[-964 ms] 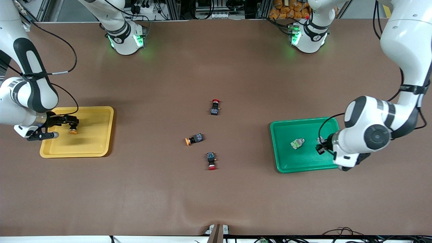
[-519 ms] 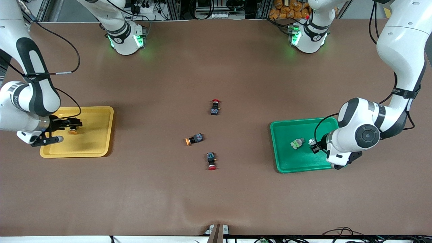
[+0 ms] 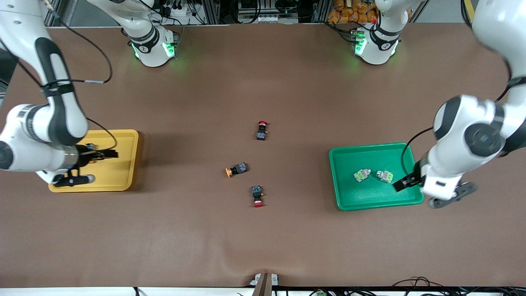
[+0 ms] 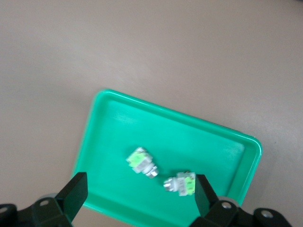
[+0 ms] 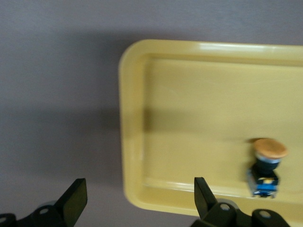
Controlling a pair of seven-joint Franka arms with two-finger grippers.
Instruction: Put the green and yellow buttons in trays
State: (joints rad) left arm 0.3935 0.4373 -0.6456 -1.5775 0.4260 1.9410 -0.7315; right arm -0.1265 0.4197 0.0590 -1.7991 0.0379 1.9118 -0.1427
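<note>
The green tray (image 3: 353,197) holds two grey-white buttons with green faces (image 3: 361,175) (image 3: 383,176), lying side by side. My left gripper (image 3: 404,183) is open and empty above the tray's edge at the left arm's end. The left wrist view shows the tray (image 4: 189,137), both buttons (image 4: 140,161) (image 4: 182,183) and the gripper (image 4: 139,196). The yellow tray (image 3: 119,172) holds one yellow-capped button (image 3: 91,146), partly hidden by my right hand. My right gripper (image 3: 107,155) is open and empty above that tray. The right wrist view shows the tray (image 5: 199,109), the button (image 5: 267,165) and the gripper (image 5: 139,198). A second yellow-capped button (image 3: 236,169) lies mid-table.
Two black switches with red caps lie on the brown table near the middle, one (image 3: 261,130) farther from the front camera than the loose yellow button, one (image 3: 257,195) nearer. Both arm bases stand along the table's back edge.
My left gripper let go of the second green button in the green tray and rose toward the left arm's end. My right gripper, already open, rose higher above the yellow tray and moved sideways.
</note>
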